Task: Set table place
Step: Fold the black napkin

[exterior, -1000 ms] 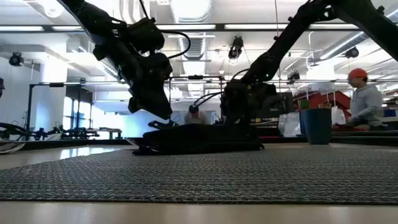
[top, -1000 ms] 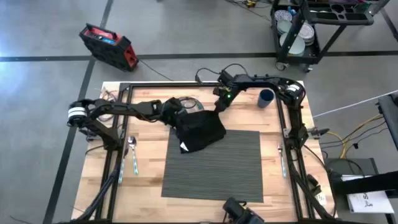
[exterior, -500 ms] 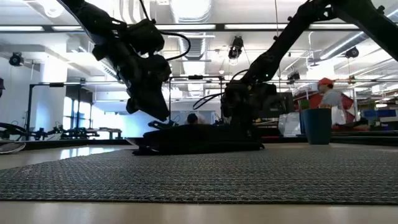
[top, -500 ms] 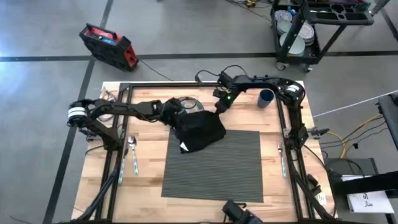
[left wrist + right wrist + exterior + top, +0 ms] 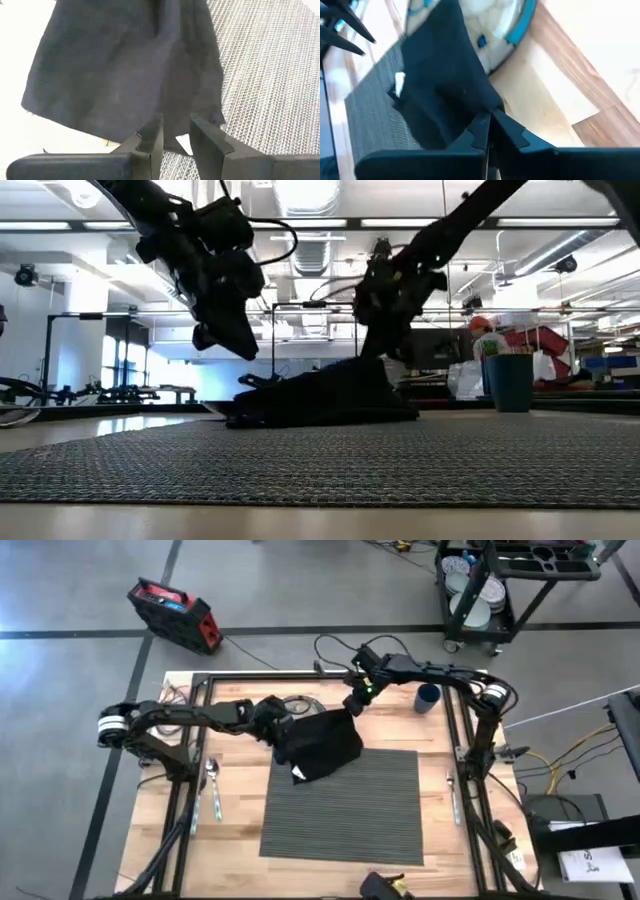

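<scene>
Both grippers met at the black cloth napkin (image 5: 322,745) on the placemat's (image 5: 350,810) corner: right gripper (image 5: 350,708) pinching its raised edge, left gripper (image 5: 283,745) slightly spread.

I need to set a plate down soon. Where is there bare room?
Most of the placemat below the black napkin is bare. Its far-left corner is crowded: both claws, left and right, work the napkin there.

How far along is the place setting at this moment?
Done: placemat laid on the table. In hand: right gripper pinches the black napkin, raising one edge; left gripper hovers beside it. Left: plate, spoon, fork and cup remain off the mat.
</scene>
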Controlling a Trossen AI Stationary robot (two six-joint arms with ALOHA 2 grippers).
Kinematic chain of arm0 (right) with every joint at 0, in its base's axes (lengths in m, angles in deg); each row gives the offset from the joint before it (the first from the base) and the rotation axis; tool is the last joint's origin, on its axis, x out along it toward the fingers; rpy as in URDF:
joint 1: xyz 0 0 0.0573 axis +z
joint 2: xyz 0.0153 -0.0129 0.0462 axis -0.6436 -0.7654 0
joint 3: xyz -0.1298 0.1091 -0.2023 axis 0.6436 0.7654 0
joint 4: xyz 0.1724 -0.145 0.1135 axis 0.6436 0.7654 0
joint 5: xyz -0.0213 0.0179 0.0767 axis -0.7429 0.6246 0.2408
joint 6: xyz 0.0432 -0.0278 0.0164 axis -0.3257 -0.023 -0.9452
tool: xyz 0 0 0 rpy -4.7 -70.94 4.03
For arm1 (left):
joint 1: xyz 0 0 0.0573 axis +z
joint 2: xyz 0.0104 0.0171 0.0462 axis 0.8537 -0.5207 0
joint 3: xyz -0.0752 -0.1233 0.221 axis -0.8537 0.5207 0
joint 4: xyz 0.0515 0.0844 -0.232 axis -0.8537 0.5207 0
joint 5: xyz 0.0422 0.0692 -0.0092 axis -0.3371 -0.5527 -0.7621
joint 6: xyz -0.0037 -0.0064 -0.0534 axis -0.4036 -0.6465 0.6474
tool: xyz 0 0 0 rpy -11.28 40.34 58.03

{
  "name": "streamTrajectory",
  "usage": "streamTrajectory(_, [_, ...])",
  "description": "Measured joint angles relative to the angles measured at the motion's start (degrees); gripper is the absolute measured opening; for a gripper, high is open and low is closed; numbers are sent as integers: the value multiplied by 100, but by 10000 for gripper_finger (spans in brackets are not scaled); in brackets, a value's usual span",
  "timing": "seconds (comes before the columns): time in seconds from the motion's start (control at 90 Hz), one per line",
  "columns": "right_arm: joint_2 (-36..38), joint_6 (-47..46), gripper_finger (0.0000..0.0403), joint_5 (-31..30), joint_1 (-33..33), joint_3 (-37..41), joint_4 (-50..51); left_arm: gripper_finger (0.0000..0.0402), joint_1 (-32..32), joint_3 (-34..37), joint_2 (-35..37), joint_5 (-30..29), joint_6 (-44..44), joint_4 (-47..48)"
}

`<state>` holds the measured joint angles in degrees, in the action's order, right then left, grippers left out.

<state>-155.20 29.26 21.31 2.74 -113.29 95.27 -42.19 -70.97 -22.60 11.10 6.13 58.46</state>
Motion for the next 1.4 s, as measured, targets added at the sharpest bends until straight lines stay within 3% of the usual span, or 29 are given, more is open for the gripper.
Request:
streamTrajectory(0.522, [901,-682,0,-537,525,-2,86,75,-13,0,55,-9,-298,229])
streamTrajectory(0.8, [1437,-1286,0,-1036,1285,-75,278,75,-13,0,176,-50,-524,1060])
streamTrajectory(1.0, [1780,-1383,0,-1619,2041,-493,1049,75,-59,2,740,-74,-455,1386])
streamTrajectory(1.167, [1925,-1344,0,-2143,2733,-995,1747,75,-305,2,1389,-711,135,1446])
streamTrajectory(1.4, [1992,-1549,0,-2438,3598,-1616,1868,75,-1152,2,1786,-2023,1494,1536])
